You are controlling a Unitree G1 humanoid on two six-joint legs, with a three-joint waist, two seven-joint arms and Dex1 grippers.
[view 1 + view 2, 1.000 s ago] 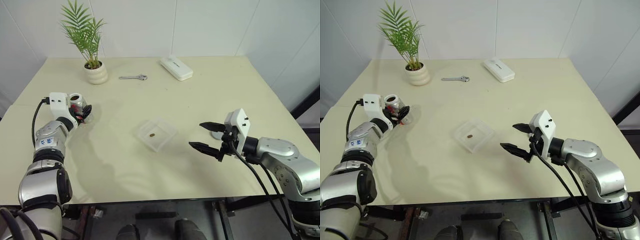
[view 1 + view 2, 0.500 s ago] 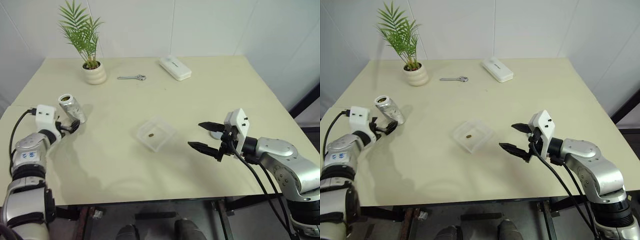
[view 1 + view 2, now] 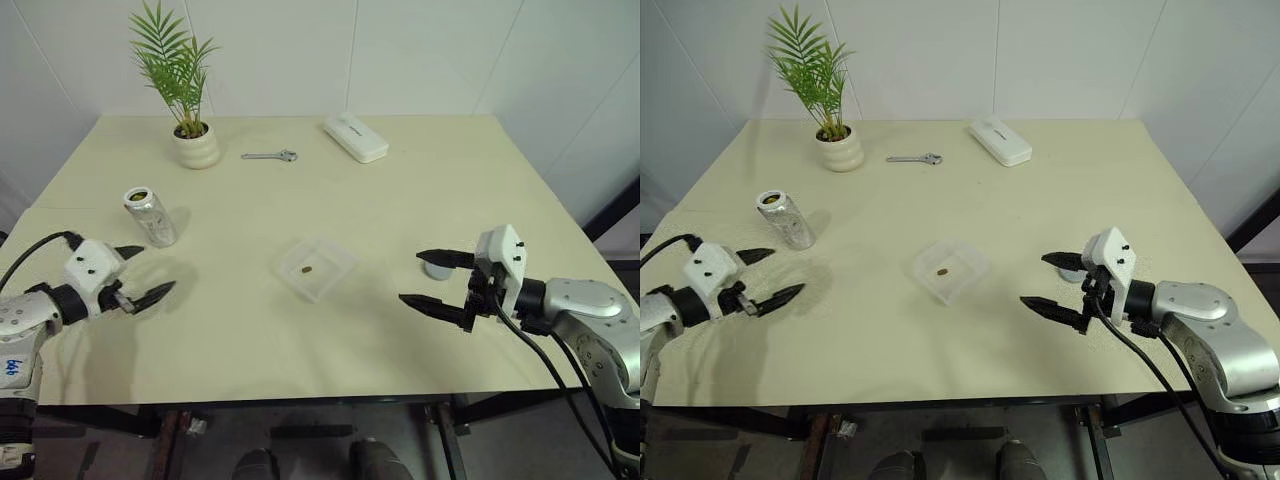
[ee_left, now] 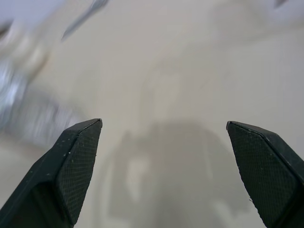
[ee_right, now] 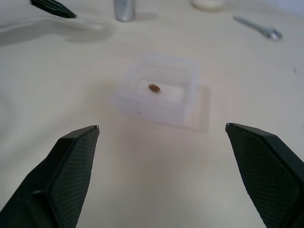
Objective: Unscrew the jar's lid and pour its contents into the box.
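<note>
Silvery jar [image 3: 151,216] stands open on the bench [image 3: 340,200], just beyond the spread, empty left tool [image 3: 140,275]; right tool [image 3: 437,280] spread near the box [image 3: 316,267].

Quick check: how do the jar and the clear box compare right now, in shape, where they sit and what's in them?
The jar is a tall silvery cylinder standing upright near the table's left side; the box is a low, square, clear tray near the middle. The jar's mouth is open, with its inside too small to judge; the box holds one small brown piece. Shared: both rest on the table, free of either gripper.
</note>
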